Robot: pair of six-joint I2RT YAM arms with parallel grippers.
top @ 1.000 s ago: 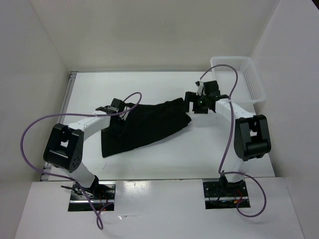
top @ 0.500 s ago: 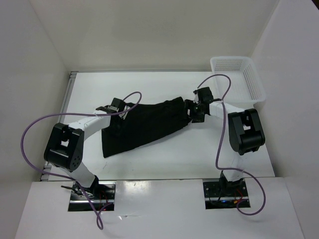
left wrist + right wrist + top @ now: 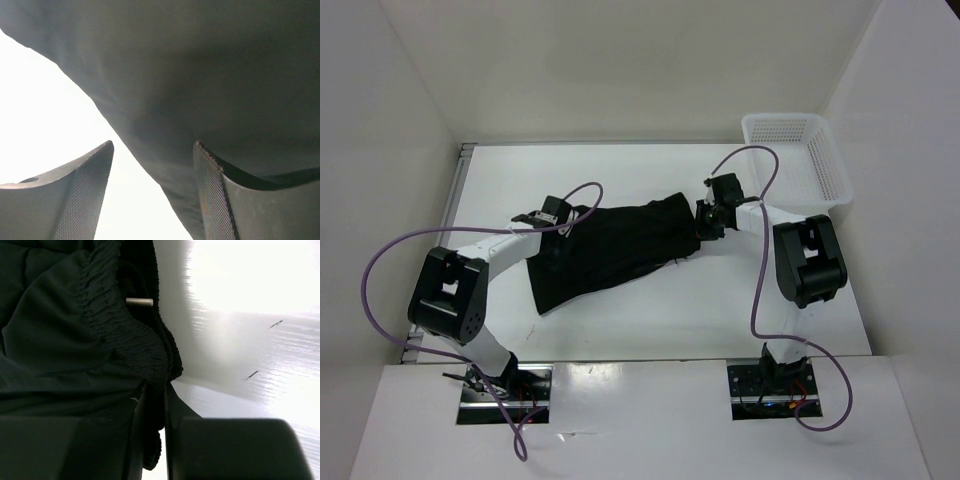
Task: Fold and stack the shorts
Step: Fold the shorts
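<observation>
The black shorts [image 3: 610, 250] lie spread slantwise across the middle of the table, their gathered waistband at the right end. My right gripper [image 3: 703, 225] sits at that end. In the right wrist view it [image 3: 156, 390] is shut on the elastic waistband of the shorts [image 3: 50, 330], with a small metal cord tip [image 3: 139, 302] just beyond. My left gripper [image 3: 568, 228] hovers at the upper left edge of the cloth. In the left wrist view it [image 3: 153, 145] stands open, and the edge of the shorts [image 3: 200, 75] runs between its fingers [image 3: 85, 195] without being pinched.
A white mesh basket [image 3: 840, 185] stands at the back right corner of the table. White walls close in the table on the left, back and right. Purple cables loop above both arms.
My right gripper has come down onto the shorts' right end and closed on the waistband. The cloth has shifted slightly. The left arm has barely moved.
</observation>
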